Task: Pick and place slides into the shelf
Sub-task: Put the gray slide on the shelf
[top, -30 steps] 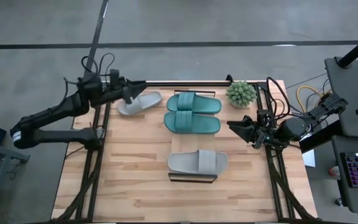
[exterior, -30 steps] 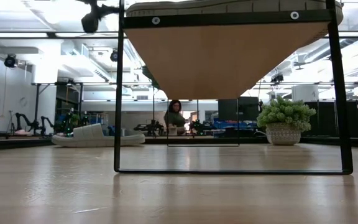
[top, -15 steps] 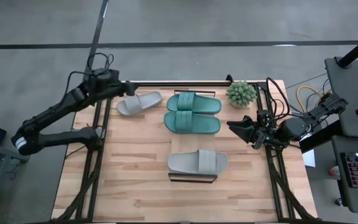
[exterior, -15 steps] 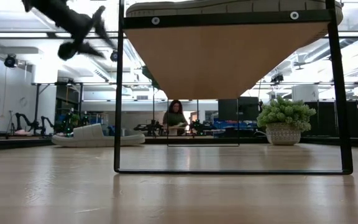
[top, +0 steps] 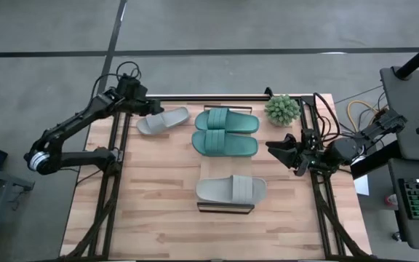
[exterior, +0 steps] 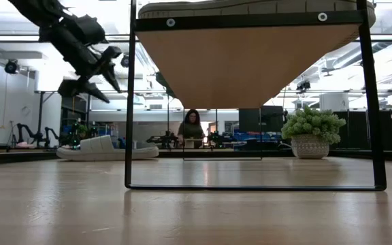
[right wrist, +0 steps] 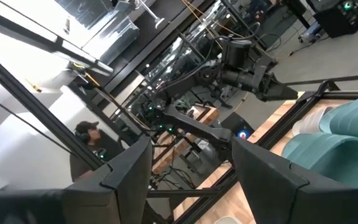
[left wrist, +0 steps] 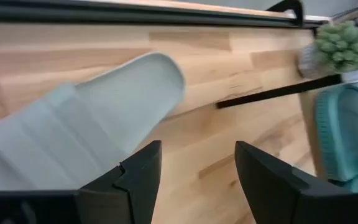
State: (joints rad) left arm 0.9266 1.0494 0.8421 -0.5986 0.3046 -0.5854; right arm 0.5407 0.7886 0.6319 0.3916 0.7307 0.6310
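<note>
Left end effector [top: 145, 108]: fingers parted, nothing between them, hanging above the bench [top: 158, 218] at its far left corner, just beside the strap end of a loose grey slide [left wrist: 73, 124]. Wrist view looks down on that slide to the left of the open fingers [left wrist: 138, 168].

Right end effector [top: 278, 149]: fingers spread, empty, parked at the right bench edge, near the plant [top: 281, 109].

Slides: one grey on the shelf [top: 225, 208], near bench centre-front; the other grey [top: 163, 120] on the bench at far left, lying at a slight angle. Teal pair [top: 226, 132] side by side mid-bench, just beside the grey one, not touching it as far as I can tell.

Look: smooth moulded body, one wide strap, rounded toe, matte finish.

Handling, my judgement: light, soft, rubbery; will flex under a pinch, unlikely to slip or break. Best hold is across the strap or on the side wall at mid-length, so it hangs level. A toe-only grip would probably droop.
</note>
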